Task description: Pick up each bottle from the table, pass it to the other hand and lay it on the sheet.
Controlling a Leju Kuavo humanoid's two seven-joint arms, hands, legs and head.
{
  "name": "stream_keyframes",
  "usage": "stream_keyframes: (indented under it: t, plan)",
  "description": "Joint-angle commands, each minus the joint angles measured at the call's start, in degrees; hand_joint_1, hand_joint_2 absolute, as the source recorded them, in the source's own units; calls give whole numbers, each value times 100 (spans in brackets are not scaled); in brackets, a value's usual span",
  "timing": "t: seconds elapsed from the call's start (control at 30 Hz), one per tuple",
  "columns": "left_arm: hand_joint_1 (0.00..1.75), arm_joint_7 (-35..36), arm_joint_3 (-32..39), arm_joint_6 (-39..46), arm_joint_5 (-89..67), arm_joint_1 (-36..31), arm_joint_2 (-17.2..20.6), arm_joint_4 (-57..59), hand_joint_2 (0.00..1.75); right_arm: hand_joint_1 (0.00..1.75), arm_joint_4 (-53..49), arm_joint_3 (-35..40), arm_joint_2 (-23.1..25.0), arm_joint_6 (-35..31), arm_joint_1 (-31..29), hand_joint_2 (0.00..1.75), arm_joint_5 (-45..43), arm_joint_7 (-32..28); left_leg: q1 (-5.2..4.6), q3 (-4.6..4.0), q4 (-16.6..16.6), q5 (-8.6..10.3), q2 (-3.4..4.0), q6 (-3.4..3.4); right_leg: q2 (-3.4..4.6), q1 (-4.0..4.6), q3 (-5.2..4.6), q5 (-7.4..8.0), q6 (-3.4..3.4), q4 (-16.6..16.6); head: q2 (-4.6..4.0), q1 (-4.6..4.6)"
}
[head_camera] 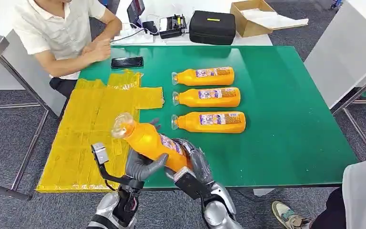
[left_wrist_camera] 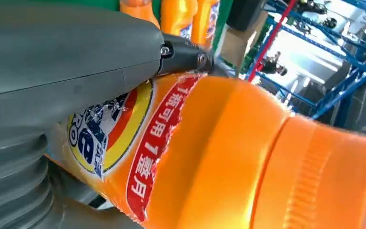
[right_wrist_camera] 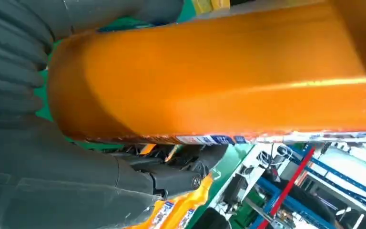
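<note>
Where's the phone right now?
In the head view the black phone lies on the green table at its far left, just beyond the yellow sheet and beside the seated person's hands.

Glossy orange plastic bottle (head_camera: 147,140); crinkled yellow plastic sheet (head_camera: 86,129).

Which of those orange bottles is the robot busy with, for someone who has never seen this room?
Start at the green table and go to its near edge, beside the yellow sheet. There one orange bottle is lifted and tilted, gripped by the left robot hand and the right robot hand. Unlike it, the three other bottles lie flat in a row.
</note>
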Motion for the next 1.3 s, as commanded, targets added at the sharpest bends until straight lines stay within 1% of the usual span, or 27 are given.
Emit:
stream_keyframes:
  t: [0.03, 0.07, 0.17, 0.23, 0.3, 0.37, 0.4, 0.47, 0.5, 0.57, 0.6, 0.63, 0.67, 0.73, 0.77, 0.8, 0.9, 0.93, 0.97, 1.0, 1.03, 1.1, 1.13, 1.2, 1.23, 1.27, 1.3]
  plan:
    - [175, 30, 74, -107, 213, -79, -164, -35, 175, 0, 478, 117, -116, 88, -109, 175, -110, 27, 9, 32, 9, -19, 8, 1, -5, 15, 39, -15, -28, -1, 0, 0]
    - [175, 47, 83, -107, 232, -57, -157, -60, 175, 0, 504, 101, -105, 99, -101, 175, -153, 35, 6, 20, 2, -9, 4, 1, -5, 10, 25, -7, -18, -5, 0, 0]
    - [175, 78, 96, -162, 290, -18, -120, -89, 175, 0, 551, 104, -107, 121, -83, 175, -206, 32, 10, 49, 8, -28, 19, 2, 4, 17, 54, -20, -32, -6, 0, 0]
    - [175, 75, 122, -120, 269, 38, -108, -191, 175, 0, 553, 120, -119, 63, -57, 175, -203, 37, 4, 20, -1, -9, 6, 1, -1, 7, 23, -7, -15, -5, 0, 0]
    - [175, 75, 122, -120, 269, 38, -108, -191, 175, 0, 553, 120, -119, 63, -57, 175, -203, 37, 3, 18, -2, -8, 6, 1, -1, 6, 21, -5, -14, -6, 0, 0]
    - [175, 68, 116, -82, 195, 56, -93, -249, 175, 0, 530, 107, -125, -19, -34, 175, -175, 53, 7, 35, 2, -18, 12, 1, 2, 13, 41, -13, -24, -7, 0, 0]
    - [175, -6, 118, 86, -71, 115, -53, -398, 175, 0, 508, 75, -157, -127, 21, 175, -131, 121, 3, 16, -1, -8, 5, 1, -2, 7, 21, -6, -14, -5, 0, 0]
    - [175, -22, 185, 387, -556, 235, 3, -641, 175, 0, 363, 78, -282, -514, 142, 175, 218, 242, 7, 34, 2, -18, 10, 1, 0, 12, 40, -14, -24, -6, 0, 0]
    - [175, -82, 234, 531, -824, 290, 49, -756, 175, 0, 251, 48, -370, -690, 232, 175, 372, 268, 5, 21, -2, -10, 6, 1, -1, 9, 27, -7, -17, -8, 0, 0]
    - [175, -73, 263, 524, -837, 320, 61, -821, 175, 0, 139, 21, -395, -700, 289, 175, 372, 276, 6, 41, 1, -21, 11, 2, -1, 12, 47, -16, -26, -8, 0, 0]
    - [175, -63, 274, 518, -847, 331, 57, -846, 175, 0, 85, 24, -404, -692, 314, 175, 381, 271, 5, 25, -1, -13, 7, 1, -1, 9, 31, -10, -18, -8, 0, 0]
    - [175, -72, 291, 564, -952, 342, 54, -874, 175, 0, 42, 21, -413, -710, 327, 175, 436, 292, 5, 33, 0, -18, 10, 2, 0, 10, 40, -14, -23, -8, 0, 0]
    - [175, -215, 324, 1144, -1750, 368, 98, -1006, 175, 0, -110, -100, -449, -1233, 407, 175, 905, 501, 6, 43, 3, -26, 16, 2, 4, 12, 50, -19, -28, -7, 0, 0]
    - [175, -98, 567, 1667, -2713, 454, 128, -1344, 175, 0, -681, -460, -580, -1456, 673, 175, 1135, 620, 5, 34, 3, -21, 17, 1, 7, 10, 39, -15, -24, -5, 0, 0]
    - [175, 113, 614, 2252, -3732, 417, 190, -1467, 175, 0, -960, -747, -604, -1691, 797, 175, 1378, 705, 0, 12, -1, -9, 2, 1, -5, 4, 18, -9, -15, -2, 0, 0]
    - [175, 343, 763, 2490, -4533, 352, 181, -1602, 175, 0, -1298, -1157, -607, -1806, 927, 175, 1600, 715, 1, 18, 5, -14, -5, 1, -14, 6, 28, -16, -20, 2, 0, 2]
    - [175, 527, 1002, 2500, -5176, 211, 150, -1702, 175, 0, -1609, -1804, -493, -2016, 948, 175, 2047, 696, 0, 16, 7, -14, -8, 2, -17, 5, 26, -18, -20, 4, 0, 2]
    - [175, 557, 1107, 2476, -5317, 184, 101, -1744, 175, 0, -1787, -2071, -366, -2063, 953, 175, 1969, 598, 3, 20, 13, -19, -6, 3, -16, 9, 32, -20, -24, 6, 0, 2]
    - [175, 571, 1152, 2432, -5357, 188, 76, -1774, 175, 0, -1881, -2149, -329, -1972, 949, 175, 1954, 540, 0, 3, 10, -10, -1, 2, -7, 4, 11, -11, -17, 7, 0, 0]
    - [175, 586, 1213, 2298, -5270, 200, 37, -1782, 175, 0, -2026, -2295, -210, -2110, 954, 175, 1979, 478, 0, 15, 13, -16, 3, 2, -7, 6, 23, -16, -23, 9, 0, 2]
    - [175, 498, 1149, 2454, -5639, 176, 76, -1789, 175, 0, -2181, -2420, -108, -2323, 958, 175, 2070, 428, -2, -1, 5, -5, -4, 1, -8, 1, 7, -7, -14, 5, 0, 2]
    - [175, 567, 1098, 2665, -6121, 124, 90, -1781, 175, 0, -2397, -2516, -10, -2479, 975, 175, 2097, 414, 1, 18, 15, -19, 8, 0, -2, 7, 24, -18, -27, 12, 0, 2]
    - [175, 727, 1078, 2822, -6524, 65, 118, -1730, 175, 0, -2511, -2546, 29, -2526, 989, 175, 2085, 391, -3, -3, 7, -5, -1, -1, -7, 1, 3, -6, -14, 8, 0, 2]
    - [175, 973, 1125, 3018, -7065, -87, 159, -1494, 175, 0, -2547, -2582, 56, -2471, 981, 175, 2107, 391, 2, 21, 12, -17, -2, -3, -13, 9, 28, -19, -29, 10, 0, 2]
    - [175, 1185, 1113, 3180, -7698, -242, 205, -1221, 175, 0, -2464, -2574, 62, -2355, 932, 175, 2032, 354, -2, 6, 2, -4, -7, -1, -13, 2, 12, -7, -15, 3, 0, 2]
    - [175, 1180, 1142, 3176, -7698, -283, 203, -1139, 175, 0, -2398, -2581, 76, -2370, 894, 175, 2031, 356, 2, 21, 7, -13, -3, -2, -12, 9, 29, -14, -25, 3, 0, 2]
    - [175, 1284, 1145, 3294, -8124, -360, 239, -978, 175, 0, -2297, -2557, 61, -2310, 851, 175, 1991, 315, 4, 31, 7, -16, 1, -1, -10, 11, 37, -16, -29, 2, 0, 2]
